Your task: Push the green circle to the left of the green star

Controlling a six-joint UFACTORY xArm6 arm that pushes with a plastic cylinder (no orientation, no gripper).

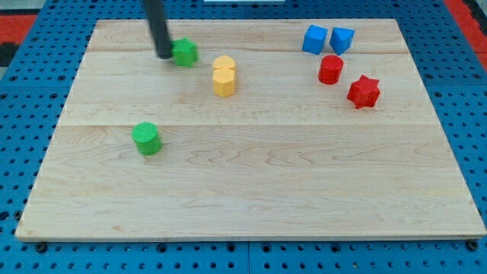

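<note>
Green circle (147, 138) well below-left of my tip (164, 55).

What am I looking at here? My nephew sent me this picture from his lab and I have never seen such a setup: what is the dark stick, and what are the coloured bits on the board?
The dark stick is the end of a robot arm. It has no hand and holds nothing: its lower end, my tip, slides along the wooden board and pushes blocks. There is one camera, looking down at the board from a slant.

My tip sits just at the view's left of the green star, about touching it. The green circle lies apart, lower down. Right of the star are two yellow blocks, pressed together. Toward the view's top right stand two blue blocks, a red round block and a red star.
</note>
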